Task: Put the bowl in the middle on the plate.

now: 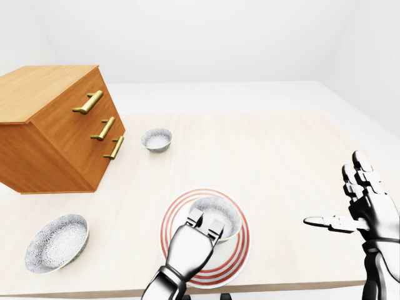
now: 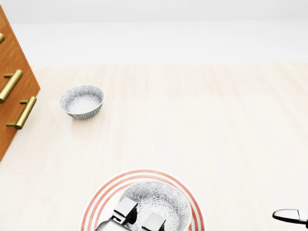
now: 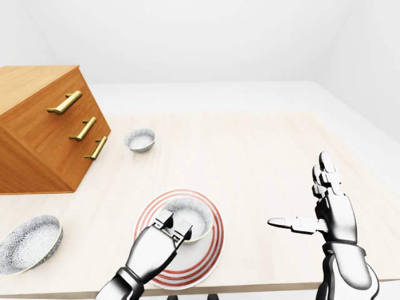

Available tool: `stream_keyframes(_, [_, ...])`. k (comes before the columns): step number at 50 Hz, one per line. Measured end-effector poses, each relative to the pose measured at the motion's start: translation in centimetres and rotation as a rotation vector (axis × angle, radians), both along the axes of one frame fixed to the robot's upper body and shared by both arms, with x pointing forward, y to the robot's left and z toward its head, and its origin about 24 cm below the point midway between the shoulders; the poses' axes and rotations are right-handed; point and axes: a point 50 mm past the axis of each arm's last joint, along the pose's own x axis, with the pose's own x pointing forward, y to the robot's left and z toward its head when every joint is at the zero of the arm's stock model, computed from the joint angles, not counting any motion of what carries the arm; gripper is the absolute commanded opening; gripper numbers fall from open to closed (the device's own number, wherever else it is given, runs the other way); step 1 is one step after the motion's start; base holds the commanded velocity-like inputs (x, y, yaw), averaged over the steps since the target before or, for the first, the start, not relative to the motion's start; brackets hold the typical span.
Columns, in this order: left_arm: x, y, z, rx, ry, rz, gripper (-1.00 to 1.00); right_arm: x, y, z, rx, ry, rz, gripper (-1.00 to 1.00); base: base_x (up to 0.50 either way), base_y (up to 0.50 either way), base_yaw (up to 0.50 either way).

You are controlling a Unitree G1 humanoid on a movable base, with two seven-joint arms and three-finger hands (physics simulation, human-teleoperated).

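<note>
One bowl (image 1: pixel 219 210) sits on the plate (image 1: pixel 238 247), left robot hand (image 1: pixel 199 232) clamped on its rim; right robot hand (image 3: pixel 334 215) hangs open, fingers spread, above the desk (image 1: pixel 262 162).

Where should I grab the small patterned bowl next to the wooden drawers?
Pinch the small patterned bowl by its thin rim, coming from above on the head view's right: it sits upright and open, and the drawer chest stands near its left.

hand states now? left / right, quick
Left hand: closed on the patterned bowl rim, bowl on striped plate.
Right hand: open, empty.
</note>
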Motion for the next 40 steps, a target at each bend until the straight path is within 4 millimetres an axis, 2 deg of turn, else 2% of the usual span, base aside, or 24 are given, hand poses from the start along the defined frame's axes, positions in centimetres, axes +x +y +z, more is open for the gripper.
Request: stream_keyframes(40, [0.61, 0.68, -0.76, 0.001, 0.05, 0.038, -1.0, 0.02, 0.01, 0.01, -0.003, 0.001, -0.002, 1.0, 0.0, 0.0, 0.0])
